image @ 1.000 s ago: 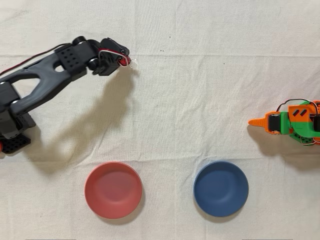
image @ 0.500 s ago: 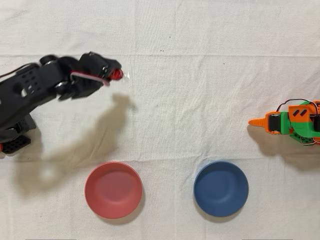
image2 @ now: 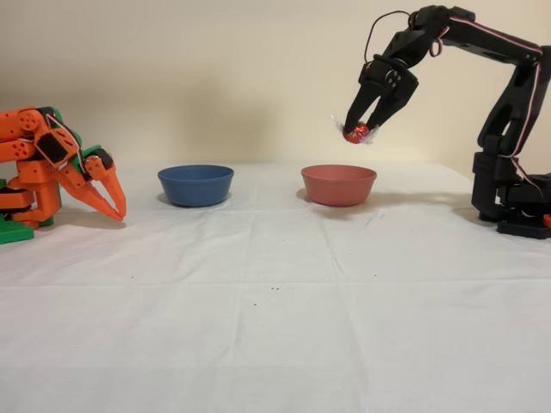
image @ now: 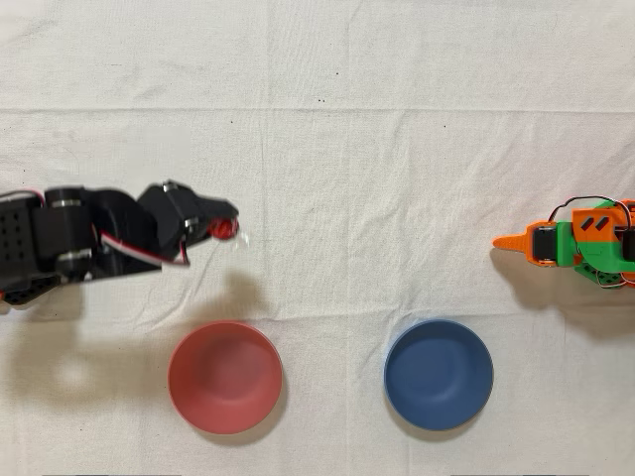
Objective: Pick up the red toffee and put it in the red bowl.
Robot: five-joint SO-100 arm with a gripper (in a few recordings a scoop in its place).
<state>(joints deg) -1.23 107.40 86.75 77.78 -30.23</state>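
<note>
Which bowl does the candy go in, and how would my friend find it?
Look at the white cloth in the overhead view, near the bottom edge, where two same-sized round bowls sit apart. The red bowl is the left one, nearer the black arm, whose gripper holds the red toffee. Its salmon-red colour sets it apart from the blue bowl.

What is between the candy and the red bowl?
Nothing. The gripper holds the red candy up in the air; in the side view there is just open space down to the red bowl.
</note>
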